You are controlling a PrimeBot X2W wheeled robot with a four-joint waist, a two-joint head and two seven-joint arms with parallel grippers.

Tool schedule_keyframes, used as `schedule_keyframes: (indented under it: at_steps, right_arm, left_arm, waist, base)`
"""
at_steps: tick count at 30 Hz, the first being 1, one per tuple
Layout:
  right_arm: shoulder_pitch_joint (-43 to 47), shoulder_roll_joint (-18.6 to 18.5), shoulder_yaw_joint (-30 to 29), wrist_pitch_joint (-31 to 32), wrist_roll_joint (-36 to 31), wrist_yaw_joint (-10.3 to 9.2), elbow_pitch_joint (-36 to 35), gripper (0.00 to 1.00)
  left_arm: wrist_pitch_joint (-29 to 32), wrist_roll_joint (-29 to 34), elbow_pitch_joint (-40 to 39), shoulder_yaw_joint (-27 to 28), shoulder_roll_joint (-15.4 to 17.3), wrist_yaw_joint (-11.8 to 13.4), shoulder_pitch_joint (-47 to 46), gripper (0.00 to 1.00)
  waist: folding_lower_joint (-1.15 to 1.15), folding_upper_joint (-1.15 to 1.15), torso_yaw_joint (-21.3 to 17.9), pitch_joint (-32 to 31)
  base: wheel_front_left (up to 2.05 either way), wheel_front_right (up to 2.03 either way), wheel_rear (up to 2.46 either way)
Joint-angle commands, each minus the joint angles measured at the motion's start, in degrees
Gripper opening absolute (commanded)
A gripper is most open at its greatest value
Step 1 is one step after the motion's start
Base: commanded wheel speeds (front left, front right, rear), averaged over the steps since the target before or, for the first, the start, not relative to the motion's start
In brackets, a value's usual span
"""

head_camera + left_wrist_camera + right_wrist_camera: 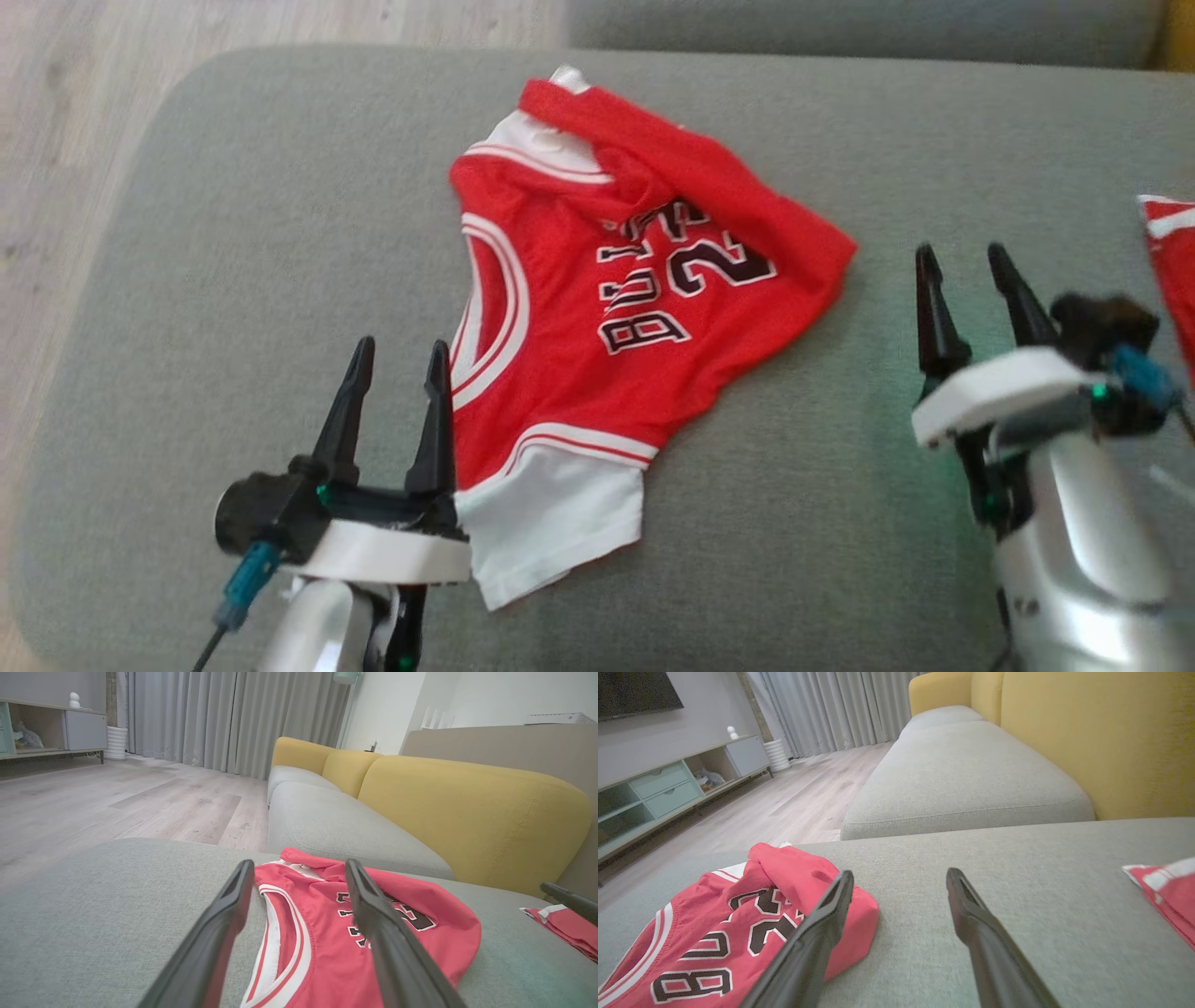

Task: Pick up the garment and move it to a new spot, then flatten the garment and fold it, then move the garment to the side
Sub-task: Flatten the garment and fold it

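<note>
Your red jersey [597, 308] is lying crumpled on the grey seat cushion [233, 233]. The number and lettering face up, a white panel sits at the end nearest the robot, and the hem side is flopped over the far end of the print.

The left gripper [401, 343] is just beside the jersey's left edge with its jaws apart. One finger is over bare cushion and the other is right at the white-trimmed neckline. I can't tell from any view whether that finger actually touches the fabric.

The right gripper [962, 248] is off to the jersey's right, near the folded-over corner but apart from it. Its jaws are apart too, pointing out over bare grey cushion.

Further right of the jersey, past that gripper, a second red-and-white cloth [1172, 271] pokes in at the frame edge. Beyond the jersey there's another grey seat [345, 826] with a yellow backrest [467, 812], and wood floor [140, 798] off to its left.
</note>
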Motion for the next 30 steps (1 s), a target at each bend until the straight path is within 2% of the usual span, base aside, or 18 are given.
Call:
schedule_keyframes:
  at_steps: [1, 6, 7, 12, 19, 30]
  right_arm:
    - [-4.7, 0.6, 0.9, 1.7, -1.2, -0.04, -1.3, 1.0]
    - [-11.3, -0.9, -1.0, 8.1, -3.9, -0.04, 4.8, 1.0]
    - [-14.0, -2.1, -1.7, 10.1, -5.2, -0.04, 8.0, 1.0]
    - [-18.6, -4.6, -1.6, 11.6, -7.6, -0.04, 13.9, 1.0]
    - [-22.9, -7.1, 2.3, 11.3, -8.9, -0.04, 21.3, 1.0]
    - [-24.3, -7.1, 8.4, 9.8, -7.4, -0.04, 26.9, 1.0]
  left_arm:
    - [-0.3, 0.0, -1.8, 0.8, 0.2, -0.2, -3.3, 1.0]
    - [-0.3, -0.8, -1.6, -0.6, 0.2, -0.2, -4.8, 1.0]
    - [-0.3, -1.3, -1.6, -1.1, 0.2, 0.0, -5.2, 1.0]
    - [-0.3, -2.2, -1.8, -2.4, 0.2, 0.2, -6.1, 1.0]
    - [-0.3, -3.2, -1.8, -4.0, 0.2, 0.8, -7.2, 1.0]
    - [-0.3, -3.1, -1.7, -4.0, 0.2, 1.3, -7.3, 1.0]
  waist:
    - [0.0, 0.0, 2.2, 2.3]
    - [0.0, 0.0, 5.5, 5.4]
    - [0.0, 0.0, 6.7, 6.5]
    - [0.0, 0.0, 9.0, 8.2]
    - [0.0, 0.0, 11.3, 9.4]
    - [0.0, 0.0, 10.8, 9.4]
  base:
    - [0.0, 0.0, 0.0]
    - [0.0, 0.0, 0.0]
    - [0.0, 0.0, 0.0]
    - [0.0, 0.0, 0.0]
    - [0.0, 0.0, 0.0]
    - [0.0, 0.0, 0.0]
